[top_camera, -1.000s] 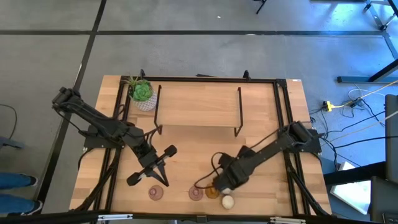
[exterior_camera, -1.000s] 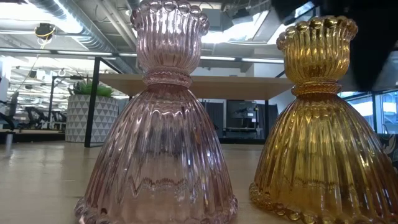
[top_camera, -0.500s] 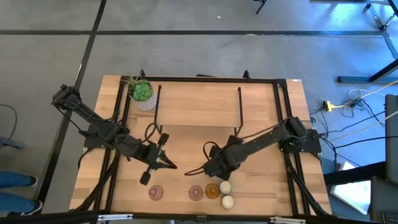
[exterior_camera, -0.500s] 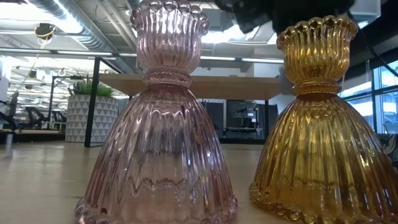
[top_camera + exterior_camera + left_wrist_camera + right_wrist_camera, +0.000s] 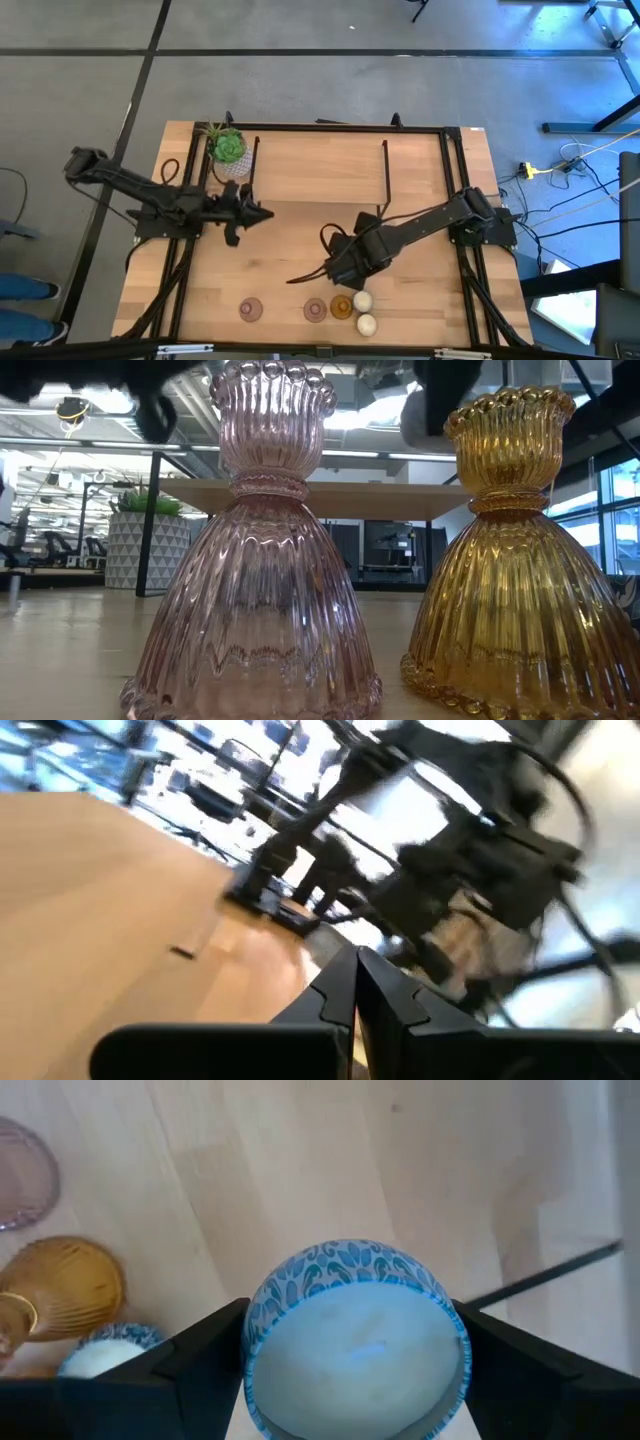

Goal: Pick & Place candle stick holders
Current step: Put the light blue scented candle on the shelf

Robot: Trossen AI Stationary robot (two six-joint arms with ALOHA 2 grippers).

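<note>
A pale wooden table [image 5: 300, 170] with a black frame stands on grey floor. The right gripper [image 5: 350, 1370] clamps a round votive [image 5: 355, 1345], cream inside with a blue patterned rim, above the table's near middle. Below it sit an amber ribbed glass holder [image 5: 65, 1285], a pink holder [image 5: 25, 1175] and another votive [image 5: 100, 1355]. The left gripper [image 5: 355, 982], fingers pressed together and empty, hangs near the potted plant [image 5: 228, 148].

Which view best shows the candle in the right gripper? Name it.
The right wrist view: the blue-patterned candle tin fills it, clamped in the right gripper. The high view hides it under the arm; the low and left wrist views give only blurs.
</note>
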